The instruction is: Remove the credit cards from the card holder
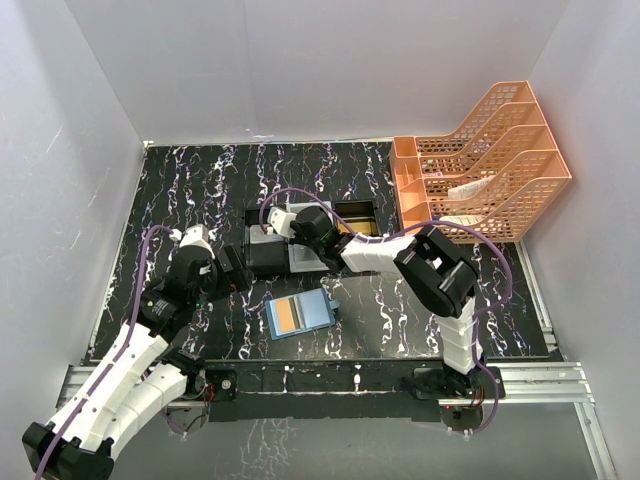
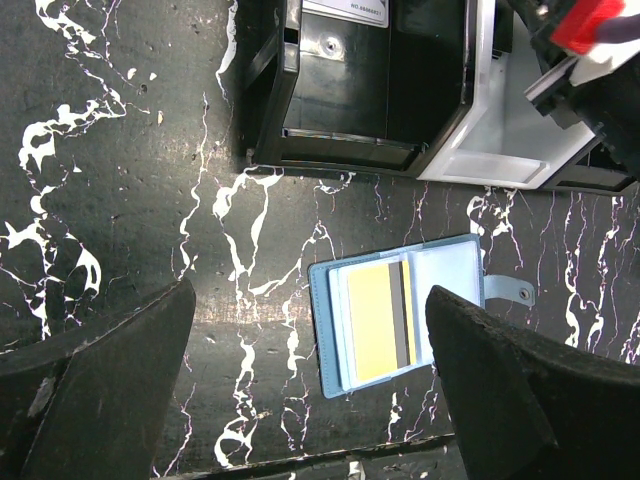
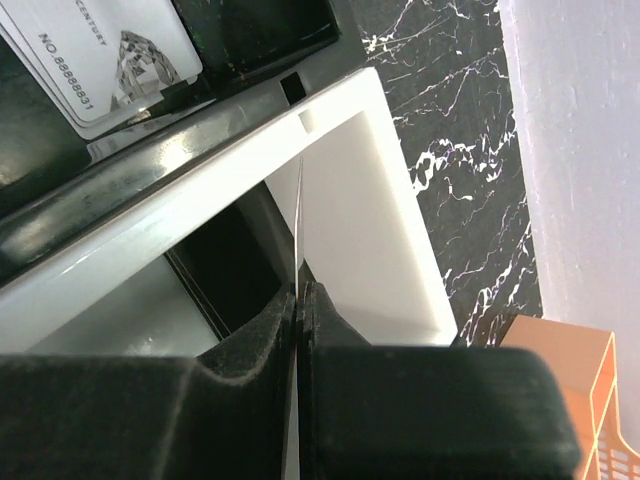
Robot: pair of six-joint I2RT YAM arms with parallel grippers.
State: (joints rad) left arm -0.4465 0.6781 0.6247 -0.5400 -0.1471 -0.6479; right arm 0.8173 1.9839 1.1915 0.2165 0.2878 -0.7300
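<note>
The blue card holder (image 1: 300,315) lies open on the black marbled table, with a gold-tan credit card (image 1: 289,316) in its pocket. In the left wrist view the card holder (image 2: 445,275) and the gold card (image 2: 375,320) lie below and between my wide-open fingers (image 2: 110,390). My left gripper (image 1: 232,272) hovers just left of the holder, open and holding nothing. My right gripper (image 1: 272,228) is over the tray, shut on a thin credit card (image 3: 300,220) that I see edge-on above the white compartment. A silver-grey card (image 3: 100,60) lies in the tray's black compartment.
The black-and-white three-compartment tray (image 1: 262,262) stands behind the card holder, mid-table. An orange stacked file rack (image 1: 480,160) fills the back right corner. White walls close in the left, back and right sides. A metal rail runs along the near edge.
</note>
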